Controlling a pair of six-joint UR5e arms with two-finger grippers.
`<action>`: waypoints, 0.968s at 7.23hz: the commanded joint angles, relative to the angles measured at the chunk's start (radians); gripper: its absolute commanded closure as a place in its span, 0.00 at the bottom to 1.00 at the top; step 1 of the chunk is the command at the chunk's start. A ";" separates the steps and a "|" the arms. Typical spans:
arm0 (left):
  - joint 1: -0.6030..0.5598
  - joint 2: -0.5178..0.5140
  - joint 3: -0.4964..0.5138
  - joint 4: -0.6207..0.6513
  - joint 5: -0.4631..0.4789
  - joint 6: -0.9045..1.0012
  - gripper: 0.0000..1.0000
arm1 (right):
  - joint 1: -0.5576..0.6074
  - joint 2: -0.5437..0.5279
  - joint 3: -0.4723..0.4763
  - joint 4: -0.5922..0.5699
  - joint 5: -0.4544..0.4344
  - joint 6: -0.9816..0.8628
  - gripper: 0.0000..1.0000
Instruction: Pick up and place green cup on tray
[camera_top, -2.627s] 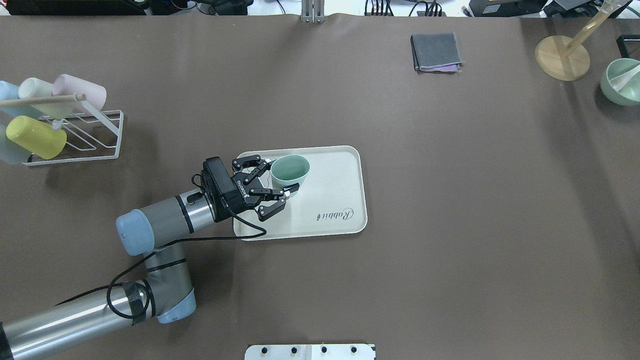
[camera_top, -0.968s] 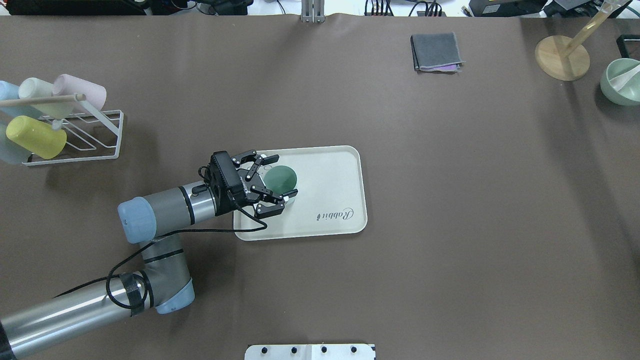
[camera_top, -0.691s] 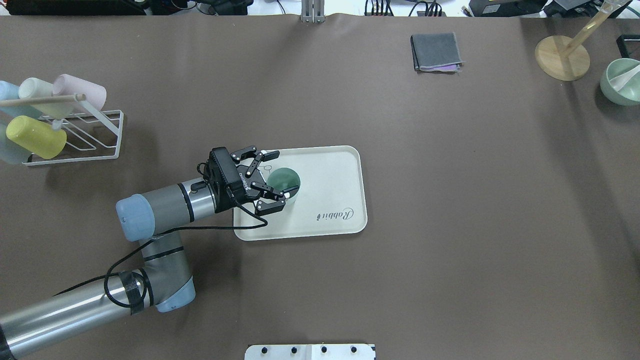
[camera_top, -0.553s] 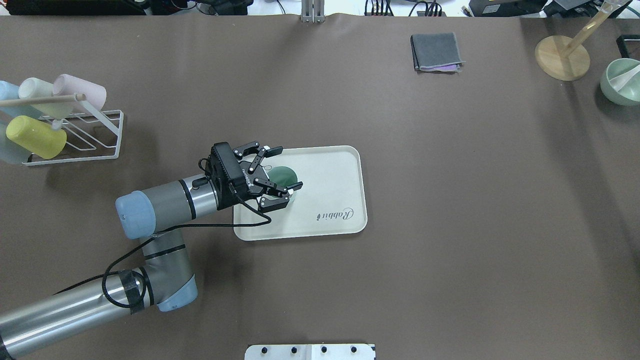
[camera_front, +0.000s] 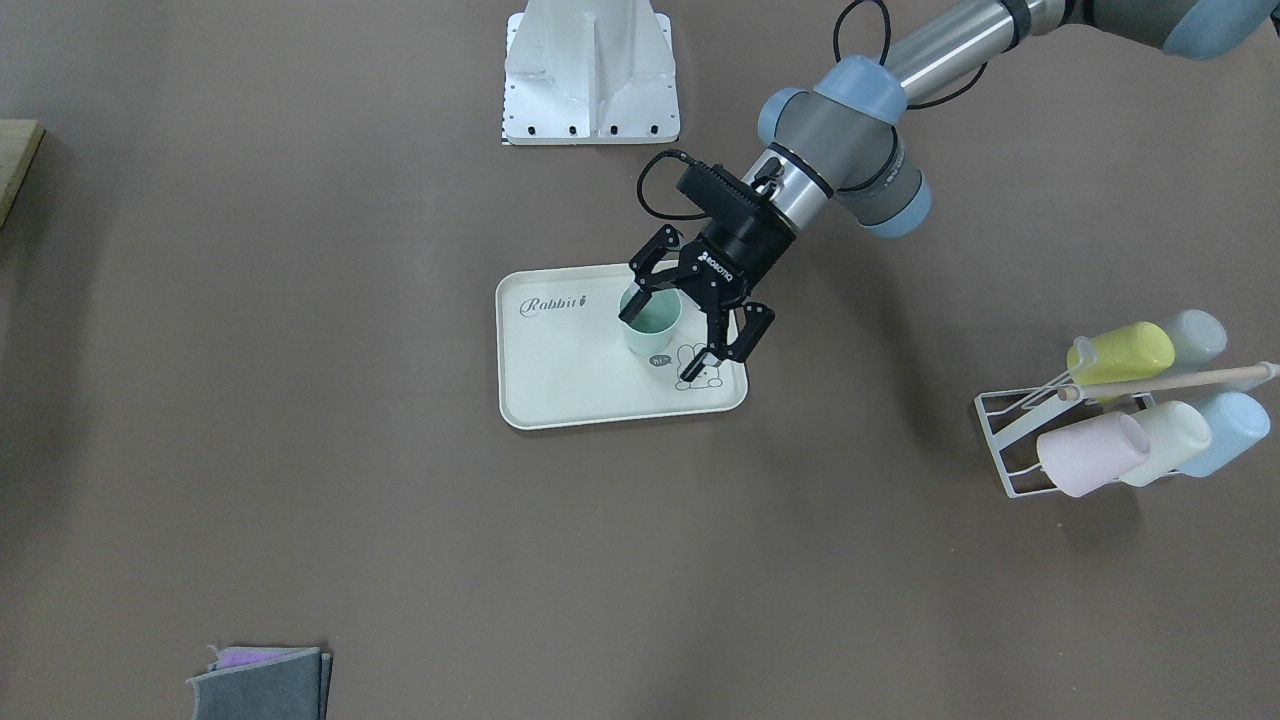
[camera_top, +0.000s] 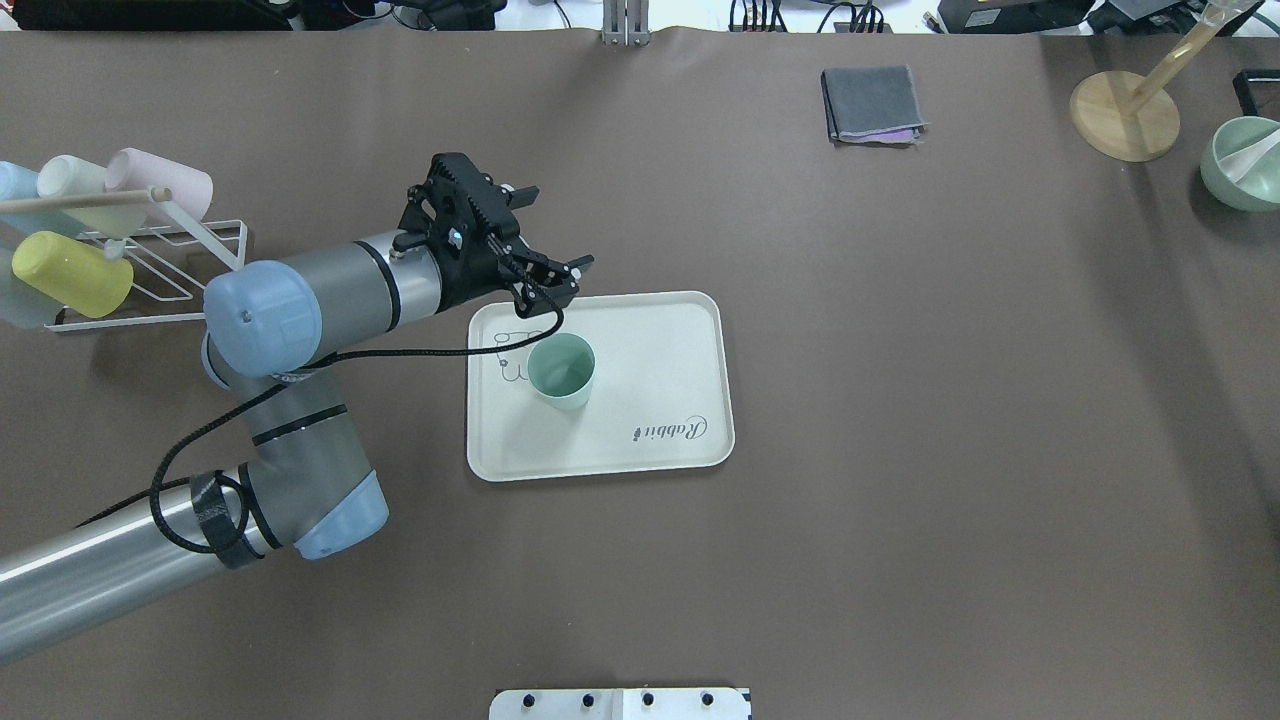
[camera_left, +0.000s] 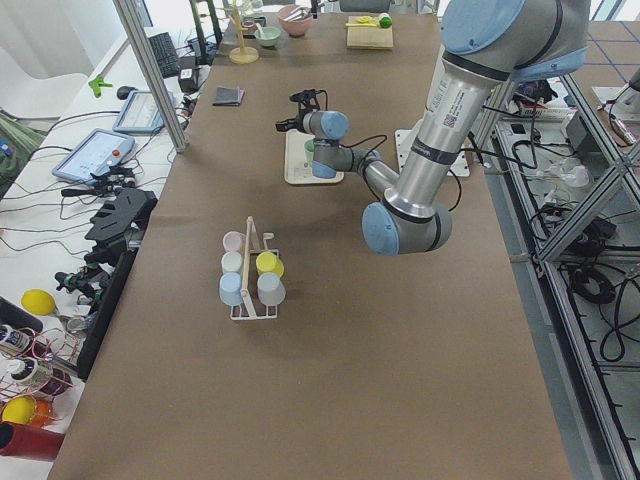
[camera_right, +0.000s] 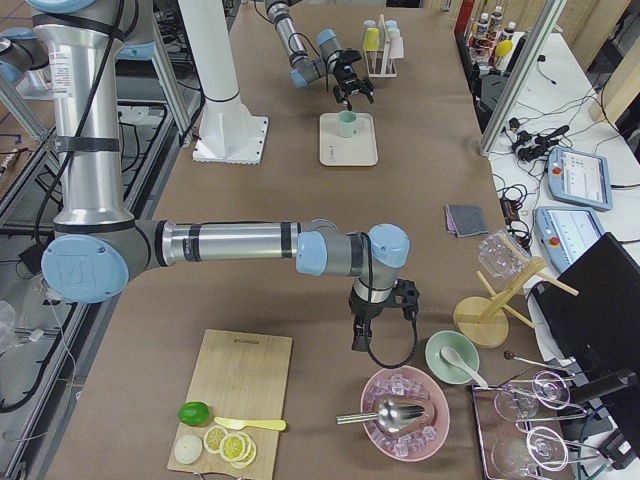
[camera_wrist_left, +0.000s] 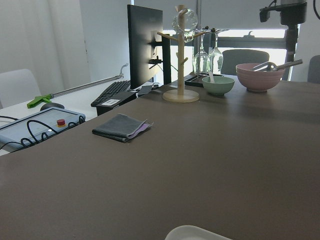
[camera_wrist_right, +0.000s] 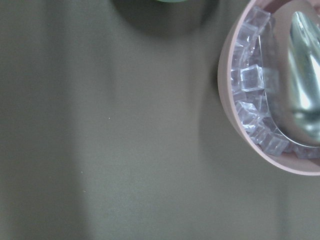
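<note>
The green cup stands upright on the left half of the cream tray, next to the bunny drawing. In the overhead view my left gripper is open and empty, raised over the tray's far left corner and apart from the cup. In the front-facing view its open fingers show to either side of the cup on the tray. The left wrist view shows the table, a bit of tray rim and the things at the back. My right gripper hangs far off by a pink ice bowl; it is open.
A white wire rack with several pastel cups stands at the far left. A folded grey cloth, a wooden stand and a green bowl lie at the back right. The pink ice bowl holds a metal scoop.
My left gripper set the cup down on the tray, opened, then rose and drew back toward the tray's far left corner. The cup stays upright on the tray.
</note>
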 joint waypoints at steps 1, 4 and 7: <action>-0.088 -0.005 -0.041 0.350 0.010 0.149 0.01 | 0.001 -0.001 0.004 0.000 0.009 0.000 0.00; -0.173 -0.005 -0.040 0.685 0.197 0.272 0.01 | -0.001 0.008 0.005 0.004 0.000 0.000 0.00; -0.225 -0.011 -0.040 0.846 0.300 0.240 0.01 | -0.001 0.009 0.007 0.009 0.011 0.000 0.00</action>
